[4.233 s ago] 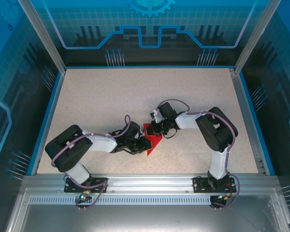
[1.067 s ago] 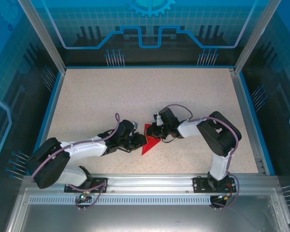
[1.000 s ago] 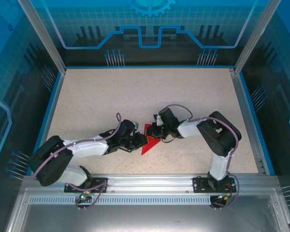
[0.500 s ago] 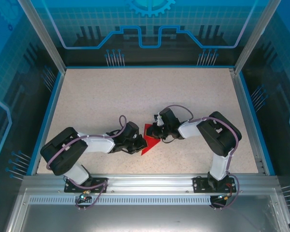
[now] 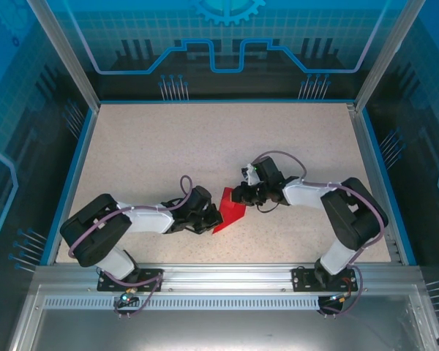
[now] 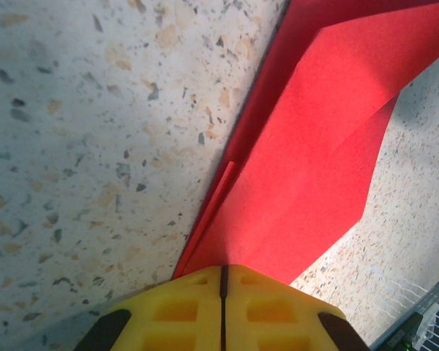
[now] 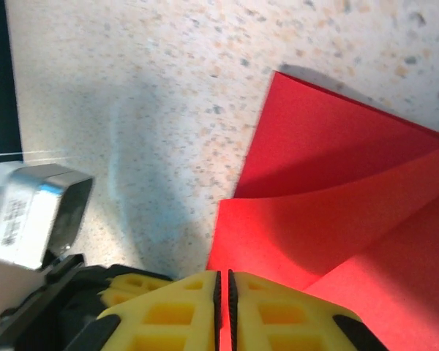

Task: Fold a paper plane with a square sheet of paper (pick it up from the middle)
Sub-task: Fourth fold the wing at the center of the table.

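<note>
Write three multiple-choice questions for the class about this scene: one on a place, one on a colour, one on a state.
1. Where does the red paper lie on the table?
A. In the far left corner
B. Between the two arm tips, toward the near side
C. Against the right wall

2. What colour are the fingers of the left gripper?
A. Green
B. White
C. Yellow

3. How does the right gripper stand?
A. Shut on the paper's edge
B. Slightly open above the paper
C. Open, far from the paper

Answers:
1. B, the top view shows the sheet between both arm tips.
2. C, the left wrist view shows yellow fingers.
3. B, the right wrist view shows slightly parted fingers with red paper seen through the gap.
</note>
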